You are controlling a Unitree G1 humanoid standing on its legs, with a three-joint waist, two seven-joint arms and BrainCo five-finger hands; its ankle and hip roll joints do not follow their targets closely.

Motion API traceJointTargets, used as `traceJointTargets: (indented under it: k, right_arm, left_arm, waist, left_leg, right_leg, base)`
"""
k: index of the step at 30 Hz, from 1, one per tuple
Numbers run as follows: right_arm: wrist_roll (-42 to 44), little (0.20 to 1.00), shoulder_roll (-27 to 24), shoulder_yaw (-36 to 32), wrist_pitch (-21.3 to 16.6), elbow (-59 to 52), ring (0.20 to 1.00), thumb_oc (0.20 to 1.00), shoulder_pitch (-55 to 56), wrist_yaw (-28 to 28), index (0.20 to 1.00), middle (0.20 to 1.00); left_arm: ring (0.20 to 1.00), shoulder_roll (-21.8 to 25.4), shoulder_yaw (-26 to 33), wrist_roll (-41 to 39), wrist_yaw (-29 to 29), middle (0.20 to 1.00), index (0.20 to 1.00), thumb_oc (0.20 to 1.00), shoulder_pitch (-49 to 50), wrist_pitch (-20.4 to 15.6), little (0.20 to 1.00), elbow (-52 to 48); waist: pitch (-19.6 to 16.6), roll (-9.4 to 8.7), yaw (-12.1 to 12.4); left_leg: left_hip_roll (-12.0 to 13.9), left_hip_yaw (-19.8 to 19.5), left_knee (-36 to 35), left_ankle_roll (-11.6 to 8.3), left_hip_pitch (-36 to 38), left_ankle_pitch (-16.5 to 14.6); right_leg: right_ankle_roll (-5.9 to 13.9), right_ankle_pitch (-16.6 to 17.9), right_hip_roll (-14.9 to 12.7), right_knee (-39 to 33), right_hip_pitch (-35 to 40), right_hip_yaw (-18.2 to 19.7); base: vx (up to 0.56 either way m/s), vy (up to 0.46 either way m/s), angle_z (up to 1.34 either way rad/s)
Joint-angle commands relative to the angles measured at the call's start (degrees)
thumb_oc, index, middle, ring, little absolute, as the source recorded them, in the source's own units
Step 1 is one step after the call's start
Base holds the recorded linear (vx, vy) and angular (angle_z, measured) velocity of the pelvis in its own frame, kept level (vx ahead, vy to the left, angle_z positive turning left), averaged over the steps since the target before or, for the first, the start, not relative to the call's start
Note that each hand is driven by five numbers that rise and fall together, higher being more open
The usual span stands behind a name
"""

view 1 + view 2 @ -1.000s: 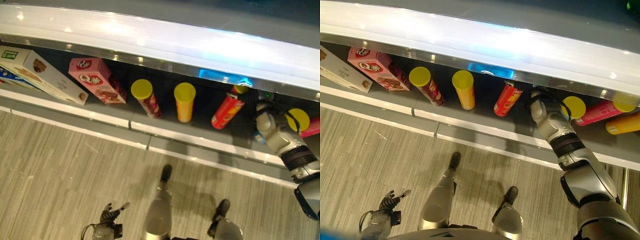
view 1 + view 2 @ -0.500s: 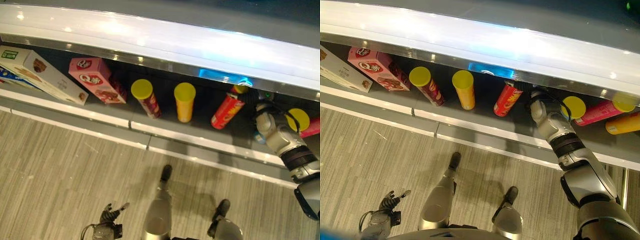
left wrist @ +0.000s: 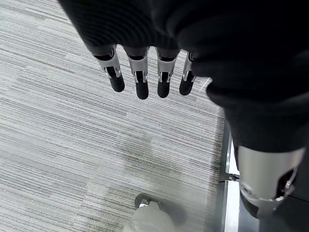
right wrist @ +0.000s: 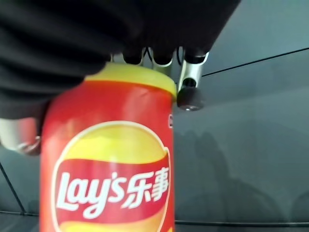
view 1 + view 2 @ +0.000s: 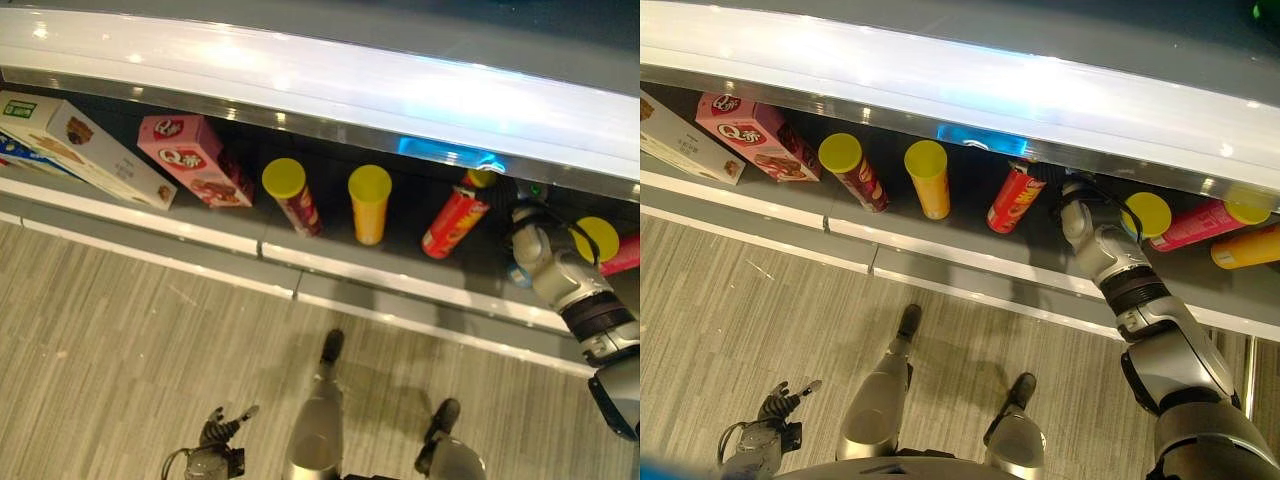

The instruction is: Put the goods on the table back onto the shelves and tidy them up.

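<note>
We note the right hand (image 5: 1080, 215) curled around the red can's (image 4: 108, 159) yellow-lidded top inside the shelf (image 5: 970, 262), can upright, long axis running away from the palm; left hand (image 3: 145, 72) hangs relaxed, farther off.

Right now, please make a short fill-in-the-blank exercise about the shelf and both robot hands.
1. The right robot hand touches the top of a ____ can.
2. The left robot hand hangs above the ____.
3. The pink box lies on the ____.

Missing words: red; floor; shelf
</note>
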Motion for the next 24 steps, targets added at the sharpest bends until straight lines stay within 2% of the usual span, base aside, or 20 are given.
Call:
traceJointTargets:
  k: [1,24]
  right_arm:
    - [-0.7,0.2,-0.9,0.5,-2.0,-2.7,0.2,0.2,-1.2,-2.3,0.2,0.2]
    - [-0.6,0.2,-0.5,0.1,-2.3,-4.0,0.2,0.2,-0.5,-2.6,0.2,0.2]
  left_arm:
    - [1.0,2.2,-0.6,0.6,1.3,1.0,1.0,1.0,0.8,0.0,1.0,1.5]
    - [1.0,2.0,-0.3,1.0,1.5,1.0,1.0,1.0,0.6,0.0,1.0,1.9]
  waist:
    - [-2.1,-1.25,0.1]
    - [-2.1,-1.21,-0.1]
  left_leg:
    - [5.5,1.9,6.6,-0.45,2.1,-11.5]
    - [5.6,2.1,6.3,-0.46,2.0,-11.3]
  right_leg:
    - [0.53,-5.9,-5.9,9.9,-5.0,4.6]
    - [0.56,-5.7,-5.8,9.6,-5.1,4.5]
  base:
    - [0.0,0.0,0.0]
    - [0.0,0.0,0.0]
